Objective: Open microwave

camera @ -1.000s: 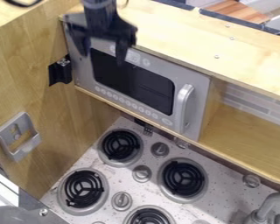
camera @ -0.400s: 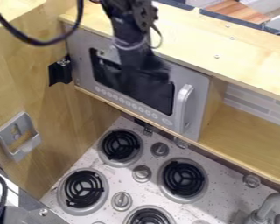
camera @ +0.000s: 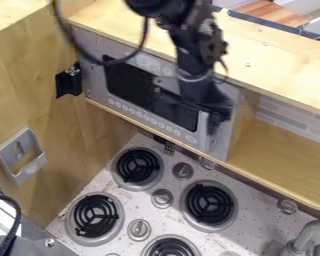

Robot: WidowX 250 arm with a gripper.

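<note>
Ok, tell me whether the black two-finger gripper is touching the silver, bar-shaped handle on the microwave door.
Cannot tell. In the camera view the gripper overlaps the upper part of the handle, hiding any contact or gap.

A silver microwave (camera: 132,92), dark-windowed, is found closed; it is set upright beneath the wooden top (camera: 283,75), above the burners (camera: 138,166).

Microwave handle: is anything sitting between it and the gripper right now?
Nothing visible stands in the way. The gripper is right at the microwave handle, covering its upper part from this camera; whether the two touch, I can't tell.
</note>
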